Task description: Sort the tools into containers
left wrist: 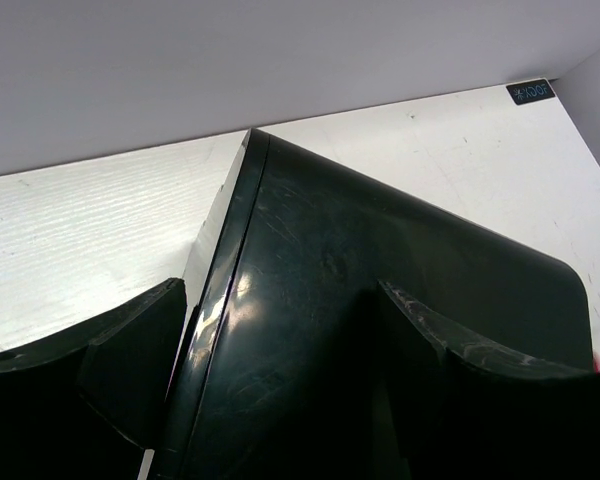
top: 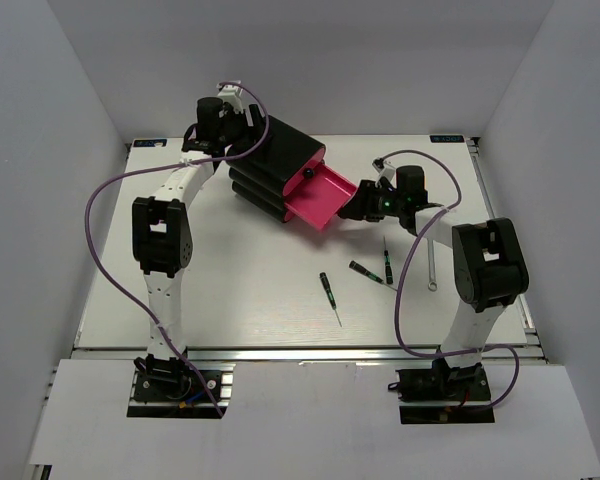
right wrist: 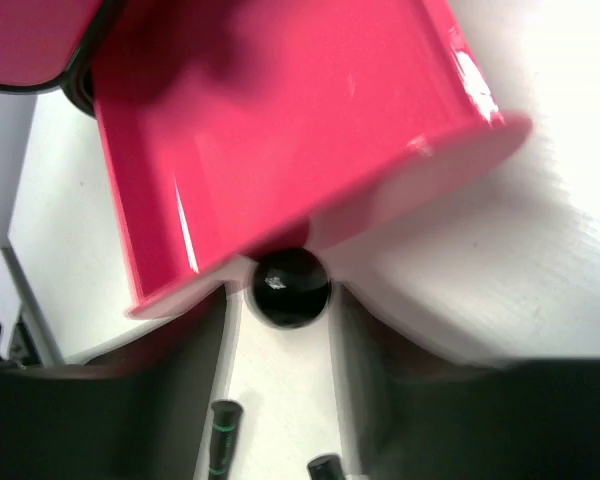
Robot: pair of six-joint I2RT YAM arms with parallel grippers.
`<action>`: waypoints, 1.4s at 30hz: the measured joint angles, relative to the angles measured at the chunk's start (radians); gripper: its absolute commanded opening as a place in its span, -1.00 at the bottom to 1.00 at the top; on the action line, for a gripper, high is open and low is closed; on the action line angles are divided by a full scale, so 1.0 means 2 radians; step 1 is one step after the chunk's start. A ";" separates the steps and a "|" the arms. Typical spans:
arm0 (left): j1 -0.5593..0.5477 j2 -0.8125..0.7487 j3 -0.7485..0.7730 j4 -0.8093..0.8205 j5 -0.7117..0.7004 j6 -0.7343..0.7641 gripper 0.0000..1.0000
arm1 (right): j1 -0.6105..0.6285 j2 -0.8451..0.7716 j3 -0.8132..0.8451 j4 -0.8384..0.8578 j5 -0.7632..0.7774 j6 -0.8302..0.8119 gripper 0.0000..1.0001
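The black casing (top: 270,165) stands at the back centre, with one pink drawer (top: 320,197) pulled far out toward the right. My left gripper (top: 242,128) is open, its jaws wide astride the casing's back edge (left wrist: 310,300). My right gripper (top: 365,203) is open at the drawer's front. Its fingers flank the black knob (right wrist: 290,287) at their tips with slim gaps. The drawer (right wrist: 280,130) looks empty. Three thin black screwdrivers (top: 330,297) (top: 365,270) (top: 386,258) and a silver wrench (top: 432,262) lie on the table. Two screwdriver ends (right wrist: 218,440) show below. I can make out a green-and-black-handled screwdriver.
White walls close in the table (top: 230,290) at the back and on both sides. Purple cables (top: 105,260) loop beside each arm. The right arm's elbow (top: 488,262) stands next to the wrench.
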 measured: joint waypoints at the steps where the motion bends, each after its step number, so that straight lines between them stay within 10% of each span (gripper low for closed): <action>1: 0.000 0.000 0.002 -0.002 0.000 -0.001 0.70 | 0.000 0.000 0.000 -0.004 -0.001 -0.002 0.33; 15: 0.001 0.000 0.043 -0.077 -0.104 -0.031 0.74 | -0.006 -0.072 0.008 -0.174 0.010 -0.160 0.52; 21: 0.002 -0.038 0.036 -0.121 -0.229 -0.042 0.11 | -0.004 -0.192 -0.058 -0.188 0.141 -0.277 0.78; 23: 0.002 -0.072 0.018 -0.131 -0.260 -0.047 -0.38 | -0.010 -0.223 -0.082 -0.205 0.164 -0.311 -0.13; 25: 0.002 -0.118 -0.006 -0.138 -0.278 -0.054 -0.46 | -0.021 -0.215 -0.072 -0.245 0.164 -0.327 -0.48; 33: -0.026 -0.354 -0.188 -0.166 -0.262 -0.142 0.46 | -0.020 -0.179 -0.068 -0.335 0.197 -0.293 -0.02; 42: -0.112 -0.480 -0.421 -0.264 -0.268 -0.280 0.59 | -0.009 -0.096 -0.067 -0.342 0.235 -0.253 0.01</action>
